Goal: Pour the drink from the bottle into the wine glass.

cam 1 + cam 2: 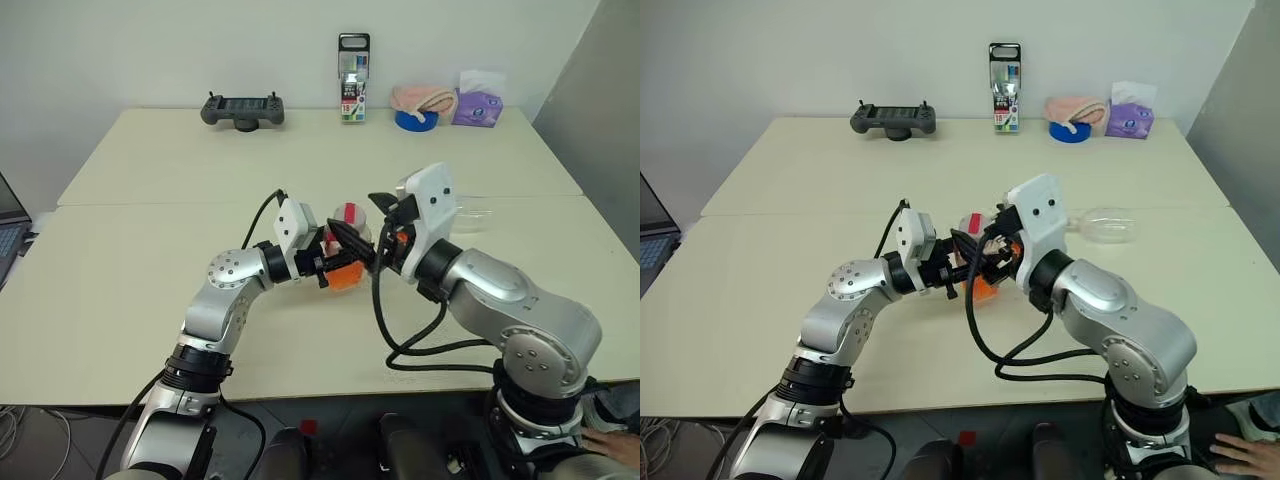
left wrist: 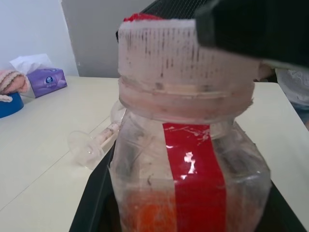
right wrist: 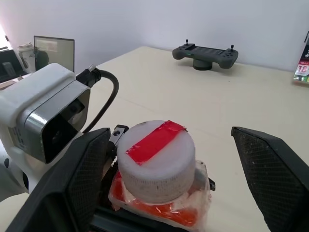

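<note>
Table [image 1: 150,300] holds everything. Left gripper [image 1: 330,268] clenched on bottle [image 1: 347,262] body, holding it upright above the table's near middle; white cap [image 3: 157,159] with red tape still on. Right gripper [image 3: 169,193] spread wide, fingers either side of cap, not touching. Orange-red drink [image 1: 345,279] sits low in bottle. Wine glass [image 1: 1110,225] lies on its side, to the right behind the right arm.

Head pair above, wrist cameras close on the bottle

Both eye views look forward and down across the surface [image 1: 300,160] from the head. The left wrist view sits tight against the bottle [image 2: 188,159]; the right wrist view looks down on its cap [image 3: 157,159], sharing it.
</note>
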`<state>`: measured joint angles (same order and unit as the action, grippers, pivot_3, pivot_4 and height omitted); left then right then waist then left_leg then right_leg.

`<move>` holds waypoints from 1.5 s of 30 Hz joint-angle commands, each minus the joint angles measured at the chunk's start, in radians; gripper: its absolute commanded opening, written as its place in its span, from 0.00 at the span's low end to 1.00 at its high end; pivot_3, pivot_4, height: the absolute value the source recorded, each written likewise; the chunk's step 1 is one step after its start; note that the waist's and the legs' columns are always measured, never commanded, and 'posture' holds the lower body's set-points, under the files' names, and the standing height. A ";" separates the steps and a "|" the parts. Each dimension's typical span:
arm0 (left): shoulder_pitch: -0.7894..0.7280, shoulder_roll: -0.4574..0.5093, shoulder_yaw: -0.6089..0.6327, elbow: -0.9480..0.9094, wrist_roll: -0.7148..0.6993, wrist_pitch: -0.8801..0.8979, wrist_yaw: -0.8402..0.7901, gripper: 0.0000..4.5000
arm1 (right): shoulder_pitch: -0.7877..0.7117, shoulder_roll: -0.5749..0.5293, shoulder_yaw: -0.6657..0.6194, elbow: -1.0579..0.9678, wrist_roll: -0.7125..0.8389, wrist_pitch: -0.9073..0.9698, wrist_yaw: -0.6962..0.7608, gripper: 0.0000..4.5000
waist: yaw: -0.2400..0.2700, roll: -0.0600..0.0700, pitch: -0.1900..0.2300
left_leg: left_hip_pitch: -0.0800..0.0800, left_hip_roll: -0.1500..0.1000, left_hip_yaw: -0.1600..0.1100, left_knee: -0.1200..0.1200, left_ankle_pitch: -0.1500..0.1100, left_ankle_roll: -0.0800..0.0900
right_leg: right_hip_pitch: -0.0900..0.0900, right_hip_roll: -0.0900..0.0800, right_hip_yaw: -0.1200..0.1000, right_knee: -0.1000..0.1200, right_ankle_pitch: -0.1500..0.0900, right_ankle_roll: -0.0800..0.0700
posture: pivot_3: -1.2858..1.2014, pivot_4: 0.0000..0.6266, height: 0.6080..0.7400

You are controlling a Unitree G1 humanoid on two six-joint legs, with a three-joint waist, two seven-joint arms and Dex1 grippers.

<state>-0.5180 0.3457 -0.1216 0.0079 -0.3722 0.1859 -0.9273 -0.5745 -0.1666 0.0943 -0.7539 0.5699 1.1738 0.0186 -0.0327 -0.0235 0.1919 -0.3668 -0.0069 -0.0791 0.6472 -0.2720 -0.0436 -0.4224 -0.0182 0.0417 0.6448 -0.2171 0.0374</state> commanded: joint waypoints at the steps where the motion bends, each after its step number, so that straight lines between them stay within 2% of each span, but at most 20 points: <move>1: -0.025 -0.010 0.014 -0.025 -0.005 -0.023 0.002 0.37 | -0.028 0.024 0.023 -0.007 -0.027 -0.005 -0.024 0.94 | 0.000 0.000 0.000 | 0.000 0.000 0.000 0.000 0.000 0.000 | 0.000 0.000 0.000 0.000 0.000 0.000 | 0.52 0.24 1.00; 10: -0.014 -0.005 0.016 -0.029 -0.003 -0.022 0.004 0.37 | -0.056 0.064 0.032 0.034 -0.085 -0.014 -0.045 0.94 | -0.001 0.000 0.000 | 0.000 0.000 0.000 0.000 0.000 0.000 | 0.000 0.000 0.000 0.000 0.000 0.000 | 0.52 0.24 1.00; 18: -0.020 -0.006 0.017 -0.021 -0.003 -0.024 0.003 0.37 | -0.049 0.057 -0.003 0.050 -0.120 -0.007 -0.050 0.94 | -0.001 0.000 0.000 | 0.000 0.000 0.000 0.000 0.000 0.000 | 0.000 0.000 0.000 0.000 0.000 0.000 | 0.52 0.24 1.00; 45: -0.013 -0.001 0.011 -0.011 0.002 -0.025 -0.010 0.37 | 0.103 -0.036 -0.089 -0.140 0.045 0.054 0.098 0.94 | -0.001 0.000 0.000 | -0.001 0.000 0.000 -0.001 0.000 0.000 | 0.000 0.000 0.000 -0.001 0.000 0.000 | 0.52 0.24 1.00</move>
<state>-0.5170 0.3472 -0.1232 0.0173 -0.3660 0.1861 -0.9310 -0.4647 -0.2111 0.0198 -0.8378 0.5829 1.2381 0.1028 -0.0332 -0.0235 0.1920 -0.3672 -0.0070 -0.0789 0.6467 -0.2720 -0.0435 -0.4224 -0.0182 0.0417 0.6436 -0.2172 0.0376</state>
